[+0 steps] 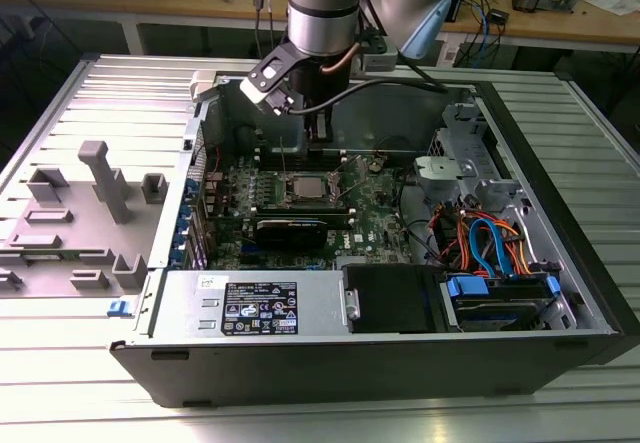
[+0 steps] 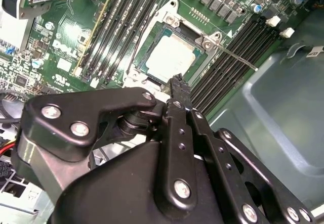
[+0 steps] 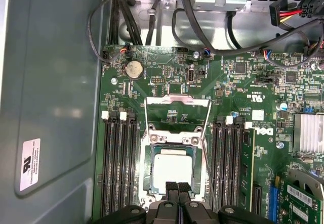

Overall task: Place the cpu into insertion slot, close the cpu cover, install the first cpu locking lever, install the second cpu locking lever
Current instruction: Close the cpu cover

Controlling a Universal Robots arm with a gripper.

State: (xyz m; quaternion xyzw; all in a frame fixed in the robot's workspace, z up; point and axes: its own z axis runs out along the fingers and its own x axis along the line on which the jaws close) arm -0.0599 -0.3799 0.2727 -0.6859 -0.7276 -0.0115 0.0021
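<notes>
The cpu (image 3: 172, 169) lies flat in the insertion slot (image 3: 149, 155) on the green motherboard, its silver top bare; the second wrist view shows the cpu (image 2: 169, 57) seated the same way. The cpu cover (image 3: 177, 99) stands flipped open just beyond the socket, with board visible through its cut-out. A thin metal locking lever (image 2: 238, 58) sticks out sideways from a socket corner, unlatched. My gripper (image 3: 177, 187) hovers over the socket's edge, shut with nothing between its fingertips. In the exterior view the gripper (image 1: 318, 141) hangs above the cpu (image 1: 305, 189).
Long black RAM slots (image 3: 118, 163) flank the socket on both sides. Black cables (image 3: 152, 16) run along the case wall past the board. A power supply (image 1: 255, 308) and drive bays with blue and orange cables (image 1: 490, 248) fill the case front. Grey fixtures (image 1: 105, 178) stand at the exterior view's left.
</notes>
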